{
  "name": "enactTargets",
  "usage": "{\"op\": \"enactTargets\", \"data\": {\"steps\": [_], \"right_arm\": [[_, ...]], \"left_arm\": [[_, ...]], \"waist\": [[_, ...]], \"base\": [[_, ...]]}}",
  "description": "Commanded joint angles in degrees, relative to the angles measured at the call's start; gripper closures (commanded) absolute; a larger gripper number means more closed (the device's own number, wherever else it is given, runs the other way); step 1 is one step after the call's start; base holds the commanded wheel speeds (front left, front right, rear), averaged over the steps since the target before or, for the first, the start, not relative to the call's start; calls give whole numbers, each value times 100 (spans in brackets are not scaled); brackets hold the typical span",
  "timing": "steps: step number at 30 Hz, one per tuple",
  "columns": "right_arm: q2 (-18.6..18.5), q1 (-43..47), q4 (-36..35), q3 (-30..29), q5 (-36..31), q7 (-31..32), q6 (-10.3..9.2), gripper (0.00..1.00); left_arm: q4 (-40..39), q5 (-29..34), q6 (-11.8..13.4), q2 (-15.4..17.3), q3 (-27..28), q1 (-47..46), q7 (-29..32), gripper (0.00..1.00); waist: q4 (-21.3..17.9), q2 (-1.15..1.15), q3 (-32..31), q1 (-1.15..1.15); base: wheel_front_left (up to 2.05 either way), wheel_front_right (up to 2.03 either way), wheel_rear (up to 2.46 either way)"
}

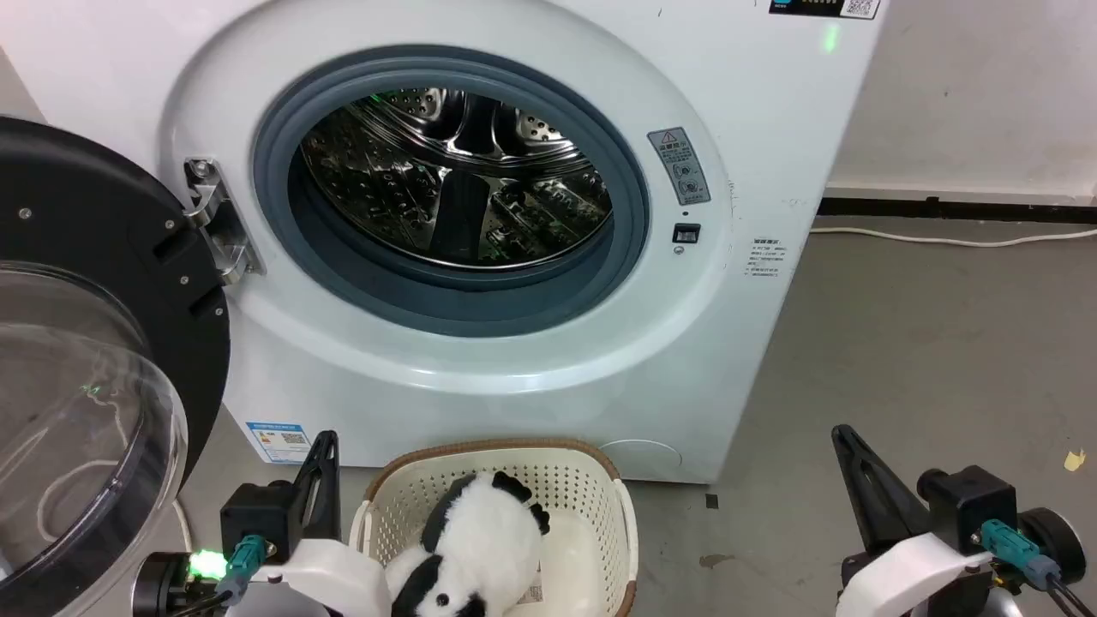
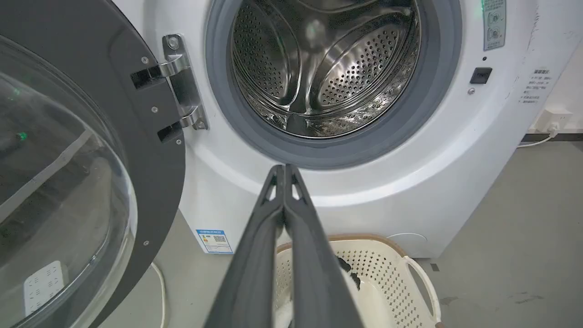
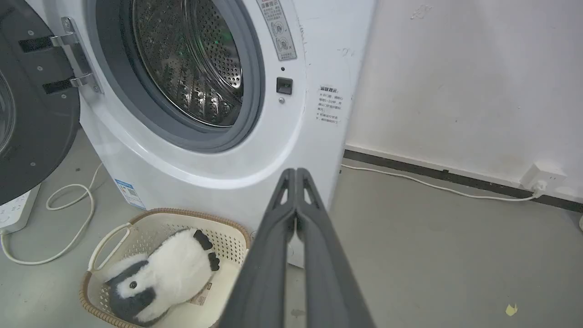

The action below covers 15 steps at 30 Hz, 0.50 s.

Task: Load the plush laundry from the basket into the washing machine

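Observation:
The plush laundry (image 1: 476,548), a black-and-white panda, lies in the cream basket (image 1: 591,480) on the floor just before the washing machine (image 1: 514,343). The machine's drum (image 1: 454,180) gapes, its black-framed door (image 1: 94,343) swung out to the left. My left gripper (image 1: 326,439) stands shut left of the basket, nothing in it. My right gripper (image 1: 842,433) stands shut over bare floor to the right, also holding nothing. The right wrist view shows the panda (image 3: 164,273) in the basket (image 3: 136,218) left of the shut fingers (image 3: 296,173). The left wrist fingers (image 2: 283,169) point at the gasket's lower rim.
The open door's clear dome (image 1: 77,446) bulges out at the left, close to my left arm. A white cable (image 3: 68,214) and a power strip (image 3: 11,214) lie on the floor under the door. A wall (image 1: 968,94) and another cable (image 1: 951,238) stand to the right, beyond the grey floor (image 1: 926,360).

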Motion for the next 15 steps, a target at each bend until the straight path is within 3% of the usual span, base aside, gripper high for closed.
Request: {"op": "enactTargets", "data": {"steps": [1,15], "right_arm": [[12,-67,14,-5,-42,4,-4,100],[12,-67,14,-5,-42,4,-4,100]], "left_arm": [[-24,10,16,8,1,-87,2,100],[-24,10,16,8,1,-87,2,100]], "waist": [[0,0,0,0],[0,0,0,0]], "base": [[0,0,0],[0,0,0]]}}
